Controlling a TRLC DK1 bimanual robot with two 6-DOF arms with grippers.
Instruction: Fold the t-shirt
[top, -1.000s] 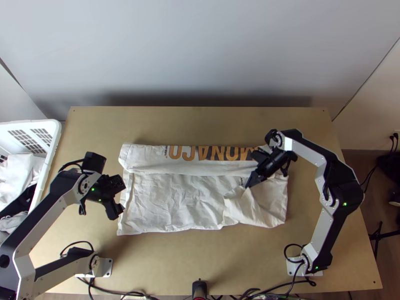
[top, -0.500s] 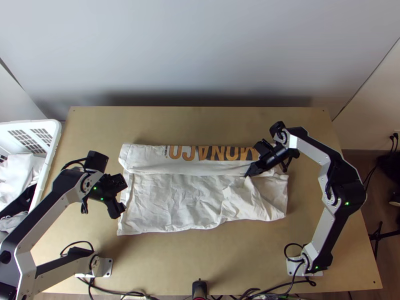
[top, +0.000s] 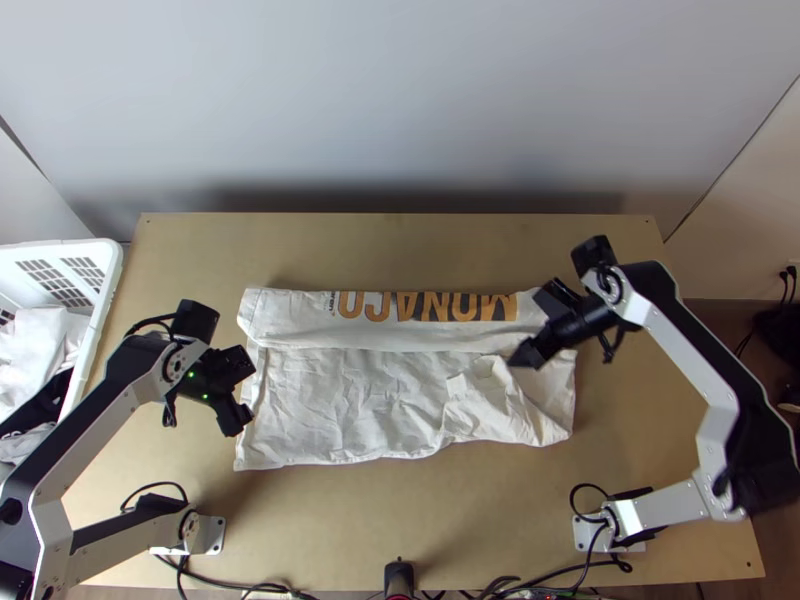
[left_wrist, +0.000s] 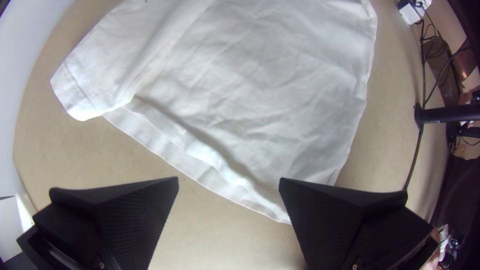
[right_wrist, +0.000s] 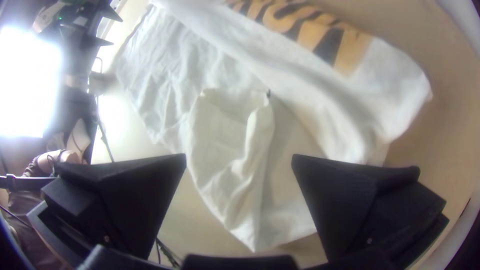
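"Top view: where is the cream cloth t-shirt with orange-and-black lettering (top: 350, 400)?"

"I see it across the light wooden table (top: 330, 520), far strip folded over, right end rumpled."

"What am I gripping?"

"Nothing: my left black gripper (top: 243, 391) gapes at the left edge; my right black gripper (top: 527, 328), spread too, is over the right end."

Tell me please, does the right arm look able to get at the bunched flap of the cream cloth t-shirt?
Probably yes: the black right pincer is open near the bunched flap, nothing seems to cover it, and the left pincer stands well away.
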